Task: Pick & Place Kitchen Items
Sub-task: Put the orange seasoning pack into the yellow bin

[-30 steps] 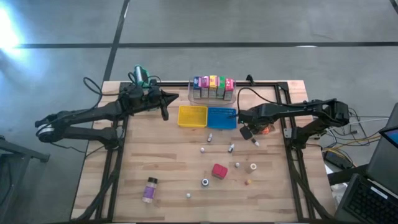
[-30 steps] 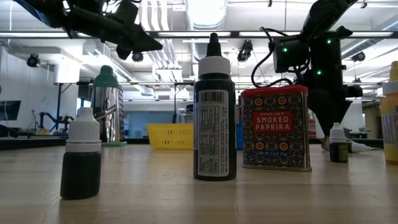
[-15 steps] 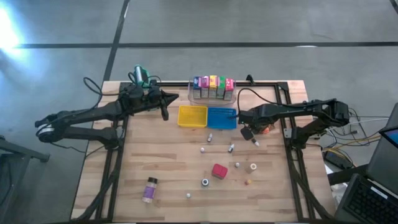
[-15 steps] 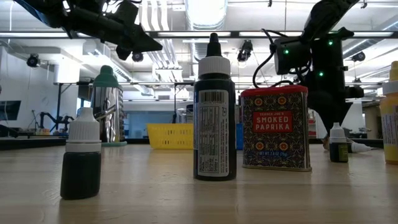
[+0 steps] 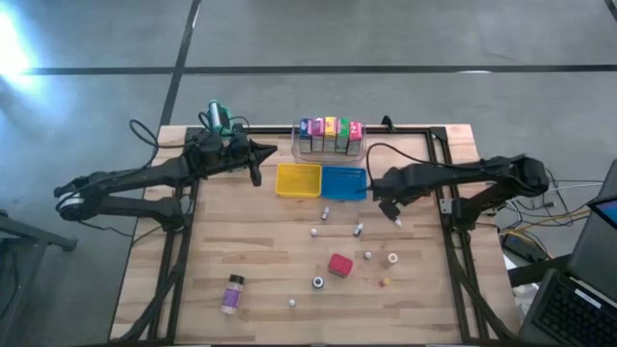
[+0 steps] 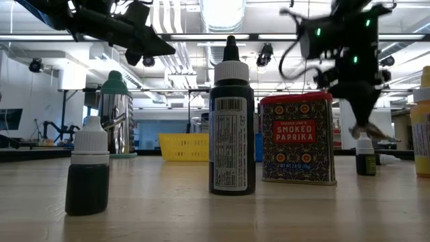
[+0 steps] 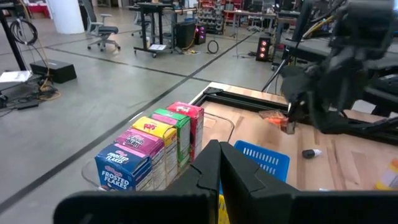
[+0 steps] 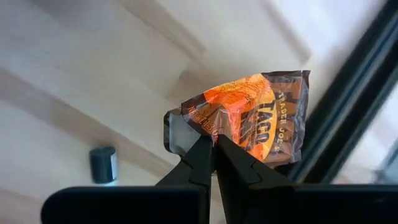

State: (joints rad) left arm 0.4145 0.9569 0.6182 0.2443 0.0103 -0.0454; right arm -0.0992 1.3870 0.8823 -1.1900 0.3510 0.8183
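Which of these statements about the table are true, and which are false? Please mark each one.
1. The right tool is shut on the orange pouch. True.
2. The yellow tray lies to the right of the blue tray in the high view. False: it lies to its left.
3. The cartons stand in a row in the clear bin. True.
4. The red paprika tin lies on its side. False: it stands upright.
5. The left tool holds a carton. False: it is shut on nothing.

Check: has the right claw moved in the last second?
Yes. In the low view the right claw has lifted, its body now above the red paprika tin top rather than beside it, shut on the orange taco pouch.
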